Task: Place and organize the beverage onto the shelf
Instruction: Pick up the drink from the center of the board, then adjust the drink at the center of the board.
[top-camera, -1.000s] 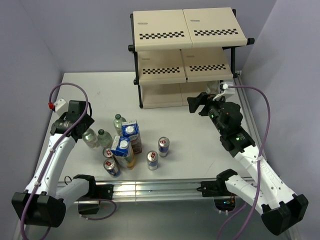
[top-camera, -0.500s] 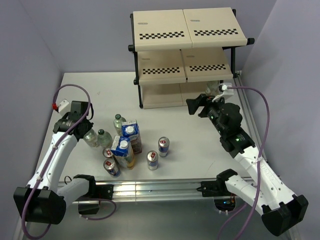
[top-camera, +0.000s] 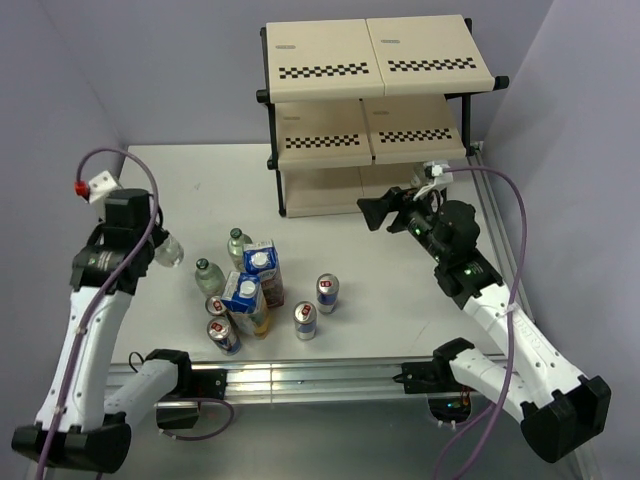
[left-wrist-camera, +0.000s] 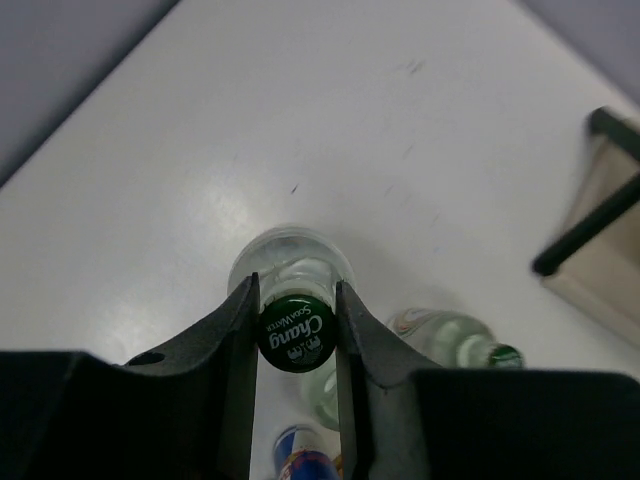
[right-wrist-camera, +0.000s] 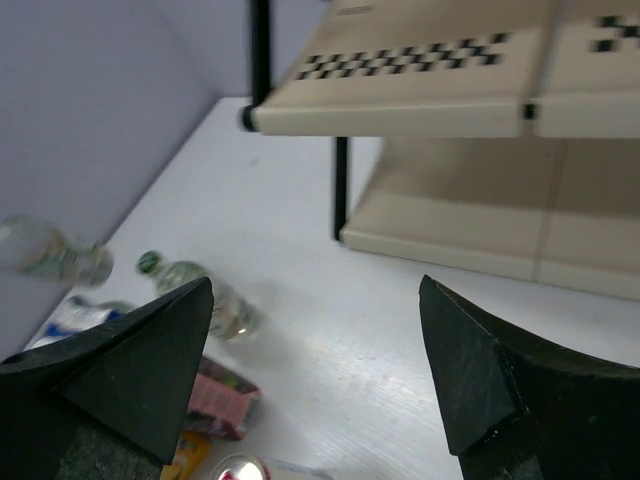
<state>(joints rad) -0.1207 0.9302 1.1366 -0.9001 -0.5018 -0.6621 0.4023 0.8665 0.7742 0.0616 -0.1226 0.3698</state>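
My left pincer (left-wrist-camera: 296, 300) is clamped on the green cap (left-wrist-camera: 296, 338) of one small clear bottle (left-wrist-camera: 290, 262). The bottle hangs under the pincer at the left side of the desk (top-camera: 200, 180), and it looks lifted off it. I hold only the cap, so I think I should move slowly and hold the bottle straight, or it may swing or slip.

Just to the right stand two more bottles (top-camera: 237, 243), then two cartons (top-camera: 262, 262) and four cans (top-camera: 327, 292), all bunched near the middle. I should go high enough to pass over them.

The shelf (top-camera: 370, 100) stands at the back, right of centre, well apart from my bottle, so the carry is long. My right pincer (right-wrist-camera: 315, 285) is wide apart and holds nothing. It hangs near the low boards of the shelf, and I should not bump it.

The bottle is see-through with round shoulders. Its cap is dark green with white writing on top.
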